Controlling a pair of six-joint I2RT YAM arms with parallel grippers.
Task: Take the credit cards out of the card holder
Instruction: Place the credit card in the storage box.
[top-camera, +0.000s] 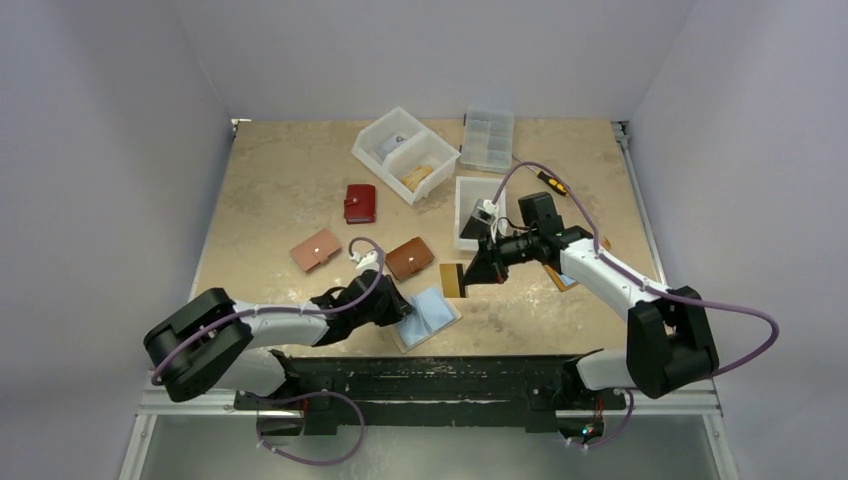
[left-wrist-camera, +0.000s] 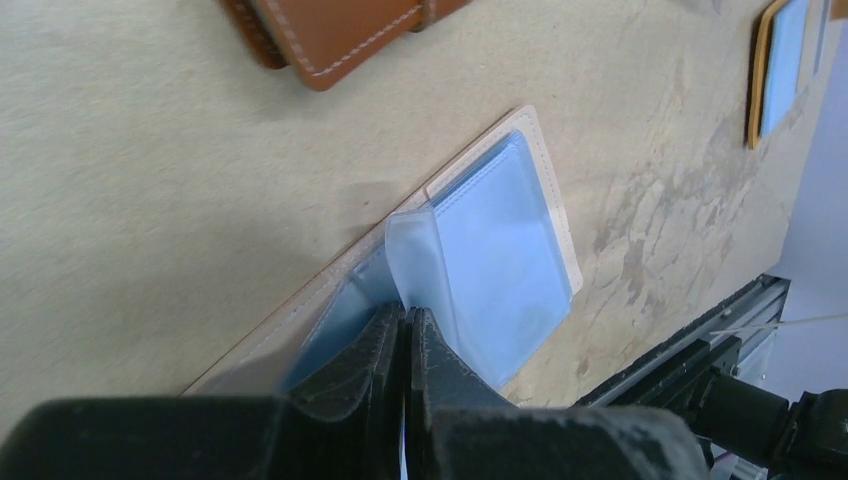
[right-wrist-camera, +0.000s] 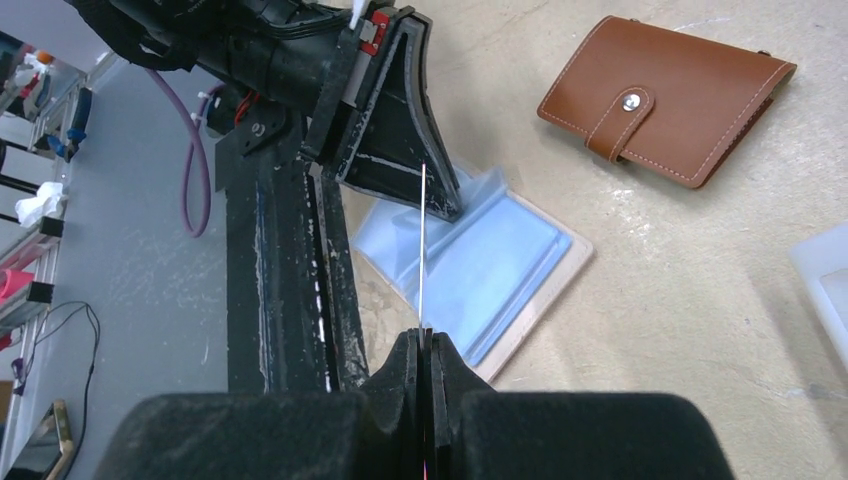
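One credit card is out of the card holder and is held above the worktop, pinched by its edge in the right end effector. The jaws are fully closed on it. In the right wrist view the card shows only as a thin line rising from between the closed fingers. From above its yellowish face with a dark band is visible.

The card holder lies open near the front edge of the worktop, between the two arms. Its pale cover faces down and its light blue plastic sleeves face up. The left end effector is clamped shut on one clear sleeve and lifts it off the stack. Whether any cards sit inside the sleeves cannot be told.

Just behind the open holder lies a closed brown card holder with a snap tab. A tan one and a red one lie further left. Another open holder with a tan rim lies partly under the right arm. At the back stand a white divided bin, a clear compartment box and a white tray.
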